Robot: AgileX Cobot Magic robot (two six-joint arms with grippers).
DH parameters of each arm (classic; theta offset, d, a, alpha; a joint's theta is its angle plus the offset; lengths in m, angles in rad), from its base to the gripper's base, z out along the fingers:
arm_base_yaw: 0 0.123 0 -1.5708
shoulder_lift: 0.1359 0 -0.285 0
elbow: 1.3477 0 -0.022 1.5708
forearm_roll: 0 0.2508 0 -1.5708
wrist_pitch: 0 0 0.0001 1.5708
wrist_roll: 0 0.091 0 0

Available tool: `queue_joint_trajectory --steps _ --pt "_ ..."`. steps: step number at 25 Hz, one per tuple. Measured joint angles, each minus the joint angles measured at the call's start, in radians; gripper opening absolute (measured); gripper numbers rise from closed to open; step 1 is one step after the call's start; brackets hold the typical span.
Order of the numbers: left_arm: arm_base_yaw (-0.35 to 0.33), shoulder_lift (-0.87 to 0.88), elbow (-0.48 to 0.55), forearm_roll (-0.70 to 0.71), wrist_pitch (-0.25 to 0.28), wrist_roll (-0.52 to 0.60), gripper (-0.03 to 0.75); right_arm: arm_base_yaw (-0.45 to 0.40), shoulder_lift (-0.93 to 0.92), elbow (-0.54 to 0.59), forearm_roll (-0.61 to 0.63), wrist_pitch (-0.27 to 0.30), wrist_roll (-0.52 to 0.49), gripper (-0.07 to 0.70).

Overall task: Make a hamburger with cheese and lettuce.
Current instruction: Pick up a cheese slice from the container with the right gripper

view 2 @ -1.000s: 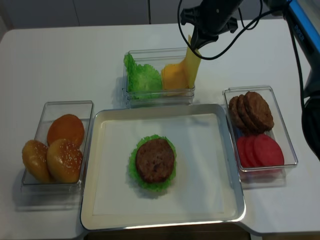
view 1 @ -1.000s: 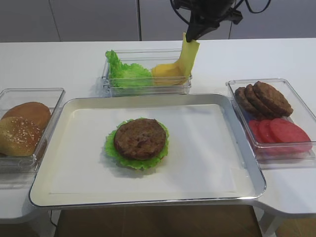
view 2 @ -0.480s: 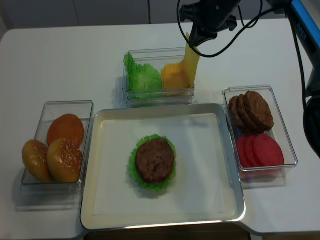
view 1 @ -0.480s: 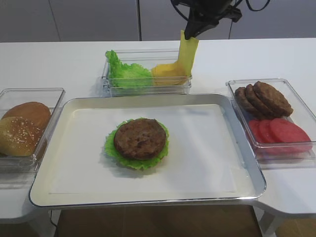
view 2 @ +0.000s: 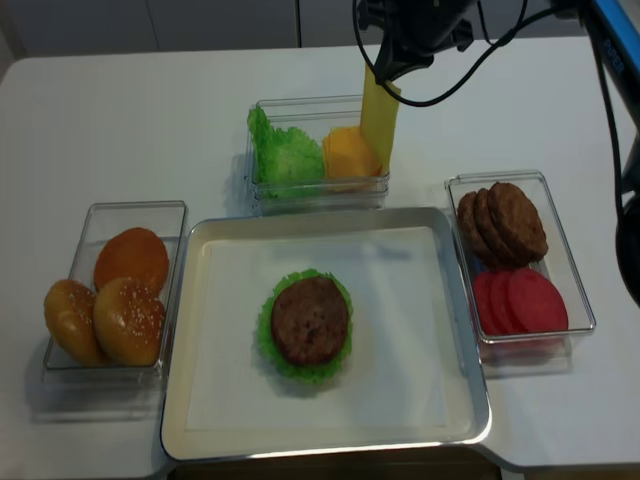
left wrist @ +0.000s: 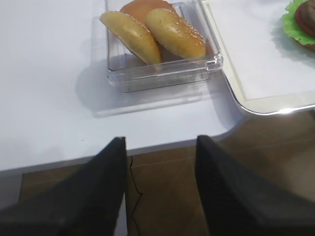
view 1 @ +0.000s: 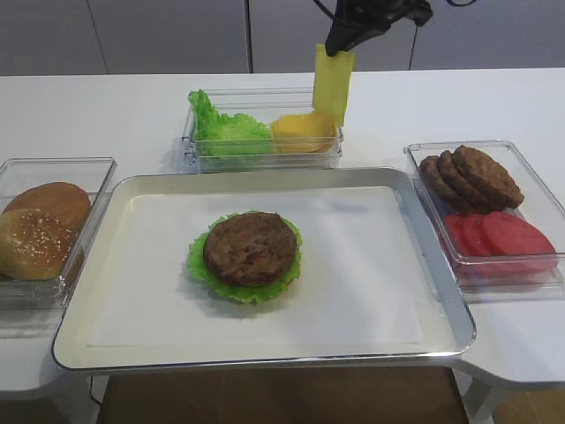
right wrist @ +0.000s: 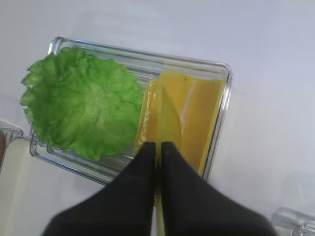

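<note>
Yellow cheese [view 1: 333, 83] hangs clamped in right gripper [view 1: 340, 46] behind hamburger [view 1: 250, 254]; lettuce and patty stacked, cheese unplaced; left gripper [left wrist: 160, 147] jaws apart, empty.

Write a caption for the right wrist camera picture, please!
Right gripper pinches a cheese slice above the clear box.

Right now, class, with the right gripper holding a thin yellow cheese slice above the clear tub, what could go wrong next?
1. The right gripper pinches the thin yellow cheese slice only by its top edge, so the slice might slip out or tear.
2. The slice hangs limp; it may fold or land off-centre on the round brown patty over the ruffled green lettuce leaf.
</note>
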Motion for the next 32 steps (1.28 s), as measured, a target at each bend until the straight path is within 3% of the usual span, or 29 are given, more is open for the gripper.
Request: queue_joint_trajectory --steps 22,32 --pt "0.0 0.0 0.0 0.0 0.0 0.0 0.342 0.0 -0.045 0.0 0.016 0.004 0.0 0.041" --pt "0.0 0.0 0.0 0.0 0.0 0.0 0.342 0.059 -0.08 0.034 0.007 0.008 -0.005 0.041"
